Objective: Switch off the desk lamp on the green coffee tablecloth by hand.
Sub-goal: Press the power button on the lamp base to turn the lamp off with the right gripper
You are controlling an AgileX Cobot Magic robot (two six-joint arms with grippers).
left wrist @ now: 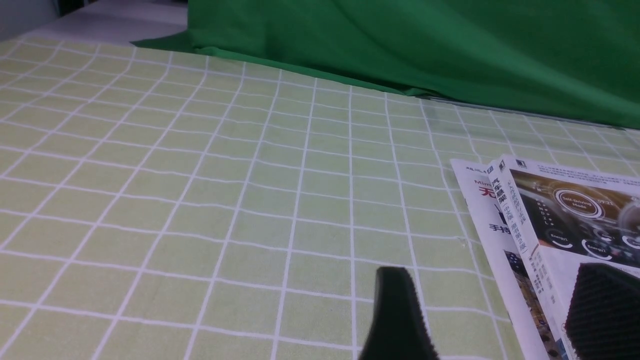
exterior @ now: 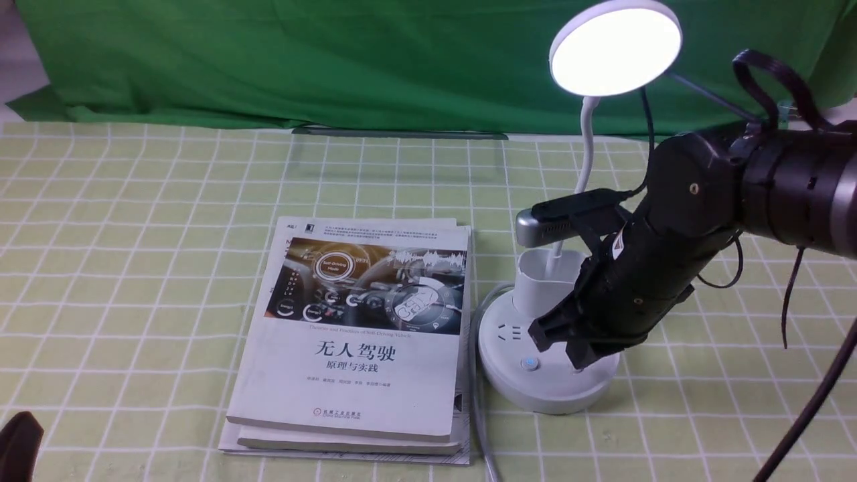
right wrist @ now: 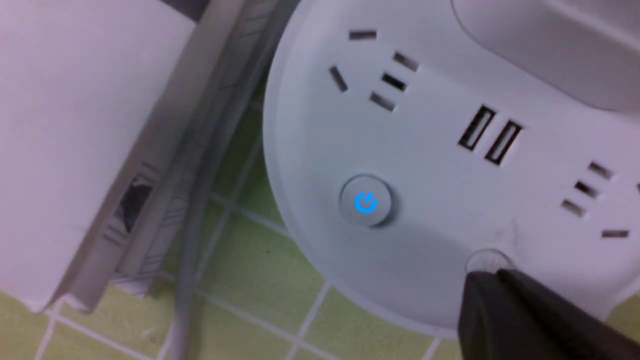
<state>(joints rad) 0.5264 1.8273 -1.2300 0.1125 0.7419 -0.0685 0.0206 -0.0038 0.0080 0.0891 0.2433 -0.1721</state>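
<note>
Desk lamp (exterior: 546,288) stood on the green coffee tablecloth (exterior: 134,268), right of centre on the surface, just beside a stack of books (exterior: 361,335). Its disc head (exterior: 614,47) was glowing, so the switch-off was not yet done. The right end effector (exterior: 577,358) was angled down onto the round base (exterior: 556,395), jaws pinched narrow with nothing held, probably so the tip worked as one poking finger. In the right wrist view the tip sat at the rim of a small unlit button (right wrist: 487,260), apart from the blue-lit power button (right wrist: 366,202). I judged the unlit one to be the target, unconfirmed. The left end effector (left wrist: 495,300) was spread wide and empty, low over the cloth by the books, out of the way.
</note>
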